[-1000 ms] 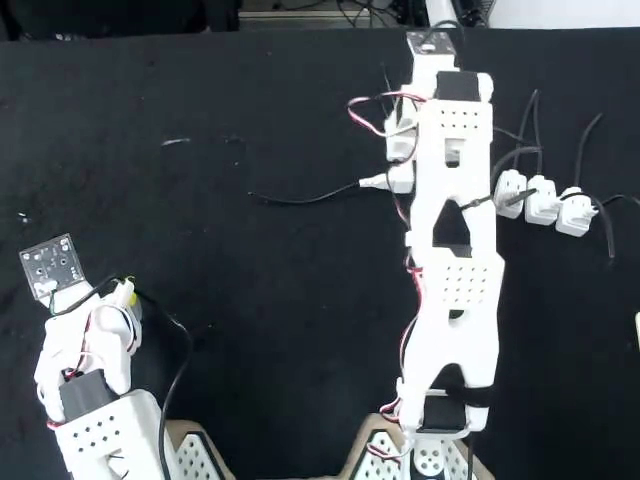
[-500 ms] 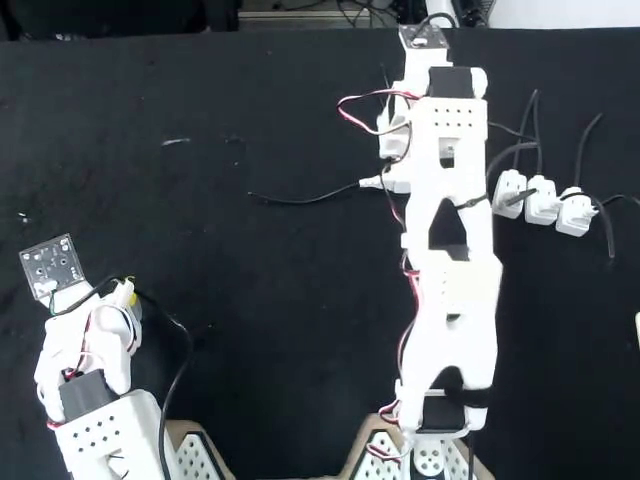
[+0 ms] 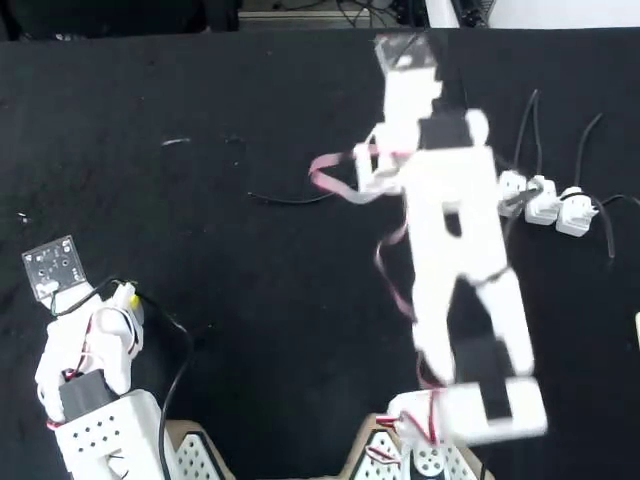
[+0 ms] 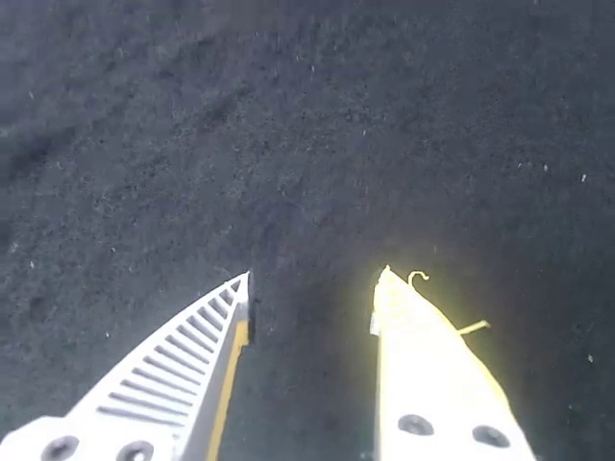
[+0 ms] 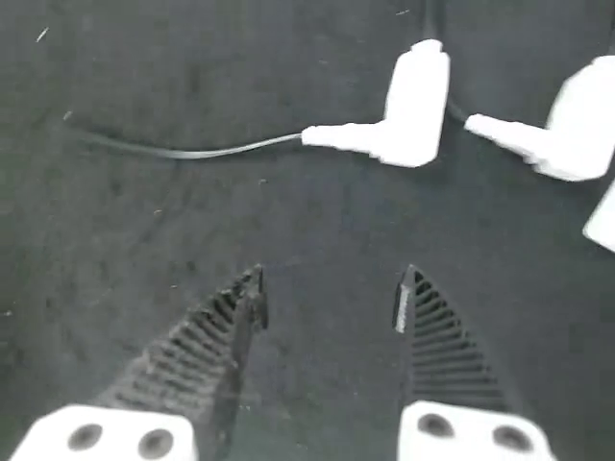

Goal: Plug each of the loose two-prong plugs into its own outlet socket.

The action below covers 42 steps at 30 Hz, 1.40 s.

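High view placed the left arm low at the left, its end effector (image 4: 315, 279) parted over the black surface (image 3: 250, 100). Centre-right, the right end effector (image 5: 332, 279) hung parted near a plugged-in white plug (image 5: 413, 106), whose cord (image 3: 285, 199) trailed leftward. Three outlets (image 3: 542, 200) lay farther right.

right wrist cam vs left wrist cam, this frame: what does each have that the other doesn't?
Right wrist view: a white socket block with a white plug joined at its side. The plug's thin cable trails away, and a second white plug piece lies beside the block.
Left wrist view: a yellowish finger with a stray thread at its tip.
Both: the black cloth underneath, and that arm's own gripper open with nothing between its fingers, the right gripper and the left gripper.
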Each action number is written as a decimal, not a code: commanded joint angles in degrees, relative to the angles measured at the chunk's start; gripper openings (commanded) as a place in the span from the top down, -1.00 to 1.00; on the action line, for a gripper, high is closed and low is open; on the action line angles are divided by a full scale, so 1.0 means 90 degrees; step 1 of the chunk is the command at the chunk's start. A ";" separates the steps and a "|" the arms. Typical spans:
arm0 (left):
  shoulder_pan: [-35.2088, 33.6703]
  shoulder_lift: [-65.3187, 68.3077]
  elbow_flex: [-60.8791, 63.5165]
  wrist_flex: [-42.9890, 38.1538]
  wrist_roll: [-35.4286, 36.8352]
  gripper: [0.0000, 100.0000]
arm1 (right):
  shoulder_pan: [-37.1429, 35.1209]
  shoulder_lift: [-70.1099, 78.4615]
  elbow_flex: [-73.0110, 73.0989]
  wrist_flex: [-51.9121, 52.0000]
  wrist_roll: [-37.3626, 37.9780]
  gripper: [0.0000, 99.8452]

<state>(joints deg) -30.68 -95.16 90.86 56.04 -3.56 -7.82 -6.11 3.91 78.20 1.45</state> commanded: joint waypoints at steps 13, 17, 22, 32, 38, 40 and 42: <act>0.0112 -0.0059 -0.0747 0.0332 0.0039 0.92 | -0.0195 -0.5768 0.5905 -0.1270 -0.0088 0.60; 0.0122 -0.0059 -0.1675 0.0996 -0.0254 0.91 | -0.0176 -0.7048 0.6676 -0.1241 -0.0098 0.60; 0.0845 -0.0059 -0.2662 0.2139 -0.0459 0.90 | -0.0195 -0.8845 0.7702 -0.1241 -0.0098 0.60; 0.1939 -0.0059 -0.2896 0.2745 -0.0459 0.90 | -0.0742 -1.1306 0.8972 -0.0049 -0.0049 0.83; 0.1988 -0.0059 -0.2281 0.2706 -0.0459 0.91 | -0.0791 -1.1258 0.9187 0.0117 -0.0088 0.98; 0.1919 -0.0059 -0.2027 0.2716 -0.0459 0.91 | -0.0606 -1.1336 0.9216 0.0098 -0.0088 0.98; 0.1919 -0.0059 -0.1792 0.2725 -0.0459 0.91 | -0.0479 -1.1385 0.9275 0.0068 -0.0049 0.98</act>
<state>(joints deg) -13.63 -95.60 72.75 80.92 -7.52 -14.15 -103.08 87.25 78.81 1.01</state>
